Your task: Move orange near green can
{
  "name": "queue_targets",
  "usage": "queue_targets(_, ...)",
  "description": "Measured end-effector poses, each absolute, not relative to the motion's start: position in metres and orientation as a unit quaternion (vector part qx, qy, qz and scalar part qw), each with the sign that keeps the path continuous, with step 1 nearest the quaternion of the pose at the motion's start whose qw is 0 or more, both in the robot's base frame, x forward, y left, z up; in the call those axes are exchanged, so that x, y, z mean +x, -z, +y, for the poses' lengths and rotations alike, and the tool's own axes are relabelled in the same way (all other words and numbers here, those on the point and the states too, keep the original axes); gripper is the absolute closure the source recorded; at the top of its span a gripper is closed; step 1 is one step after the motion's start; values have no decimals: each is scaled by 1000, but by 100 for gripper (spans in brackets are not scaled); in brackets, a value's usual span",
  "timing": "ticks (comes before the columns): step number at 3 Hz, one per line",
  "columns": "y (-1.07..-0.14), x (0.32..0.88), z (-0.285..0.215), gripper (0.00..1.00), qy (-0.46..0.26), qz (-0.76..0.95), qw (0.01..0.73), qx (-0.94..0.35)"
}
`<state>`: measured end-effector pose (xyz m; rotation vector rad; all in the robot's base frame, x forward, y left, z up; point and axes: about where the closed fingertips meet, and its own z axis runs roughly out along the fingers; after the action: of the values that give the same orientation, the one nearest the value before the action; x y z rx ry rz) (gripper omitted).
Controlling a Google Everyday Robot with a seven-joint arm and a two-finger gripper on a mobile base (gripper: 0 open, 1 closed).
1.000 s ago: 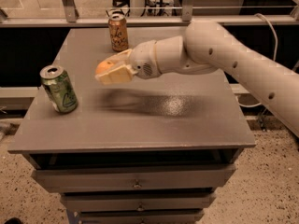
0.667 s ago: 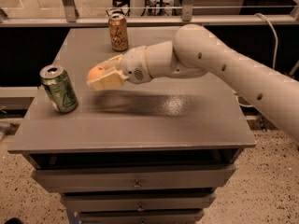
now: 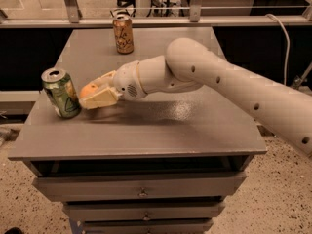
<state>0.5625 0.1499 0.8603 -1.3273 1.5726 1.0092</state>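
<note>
The green can [image 3: 60,92] stands upright, slightly tilted, near the left edge of the grey table [image 3: 161,130]. The orange [image 3: 89,89] is between the cream-coloured fingers [image 3: 100,99] of my gripper [image 3: 94,93], just right of the green can and close to the table top. The gripper is opening around the orange, which is mostly hidden by the fingers. My white arm [image 3: 224,82] reaches in from the right across the table.
An orange-brown can [image 3: 123,33] stands upright at the back of the table. A railing [image 3: 156,19] runs behind the table. Drawers [image 3: 141,191] sit under the table's front edge. A cable [image 3: 285,38] hangs at the right.
My gripper has moved left and lower with the orange in it, from the table's middle to just beside the green can. Both cans have stayed in place.
</note>
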Motion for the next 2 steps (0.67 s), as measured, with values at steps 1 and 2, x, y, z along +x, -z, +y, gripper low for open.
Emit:
queue_targets(1,-854,558,155,31,-405,624,408,-530)
queue_targets(2,-851,553,161,8,-412,621,405,-531)
